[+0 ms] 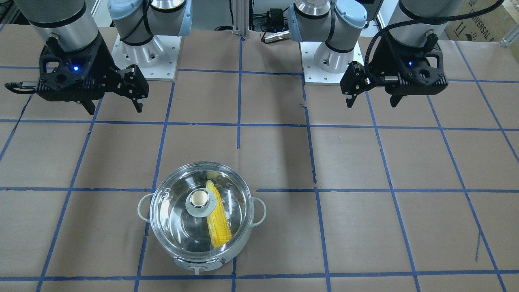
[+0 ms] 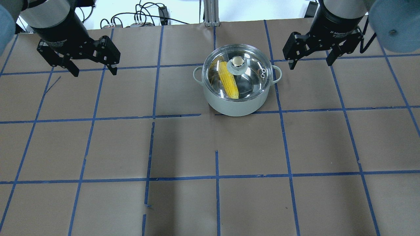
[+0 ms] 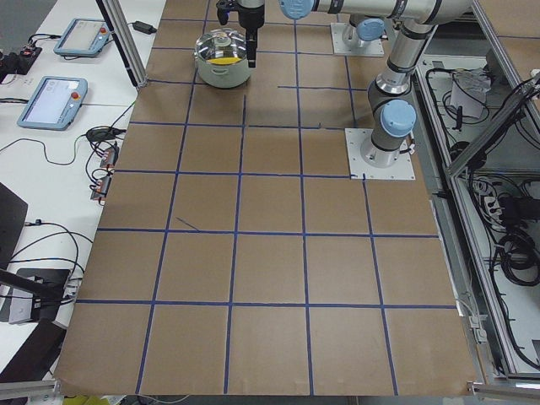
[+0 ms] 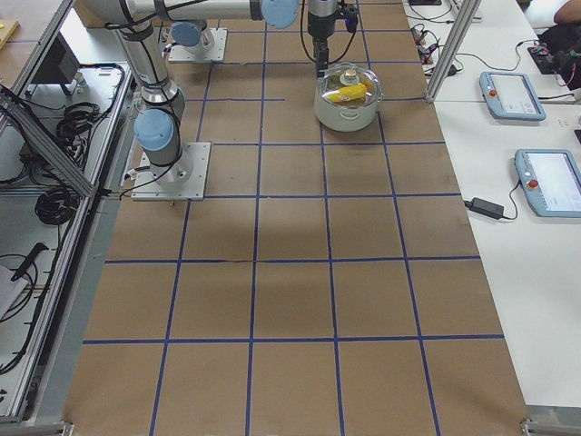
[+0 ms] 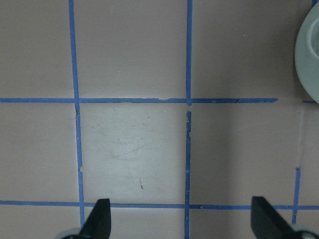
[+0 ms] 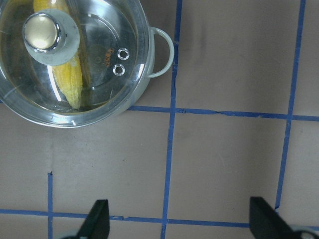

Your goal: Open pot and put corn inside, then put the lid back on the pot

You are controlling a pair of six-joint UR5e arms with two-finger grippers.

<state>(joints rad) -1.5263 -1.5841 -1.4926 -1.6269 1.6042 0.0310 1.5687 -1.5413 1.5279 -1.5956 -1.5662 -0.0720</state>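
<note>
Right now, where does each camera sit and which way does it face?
Front-facing: across the table, facing the robot; left pincer view-right, right pincer view-left.
Overhead: behind the robot, looking down; pincers flank the pot.
Exterior left: table's left end; left arm nearest.
Exterior right: opposite end; right arm nearest.
Left wrist: straight down; left pincer open, pot's edge.
Right wrist: straight down; right pincer open, lid, corn.
Shared: front-facing and overhead both show corn under the lid.

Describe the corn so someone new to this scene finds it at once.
On the brown table with blue tape lines stands one pale mint pot. Under its clear glass lid lies the corn, a yellow cob beside the brass-coloured knob, the only yellow thing there.
</note>
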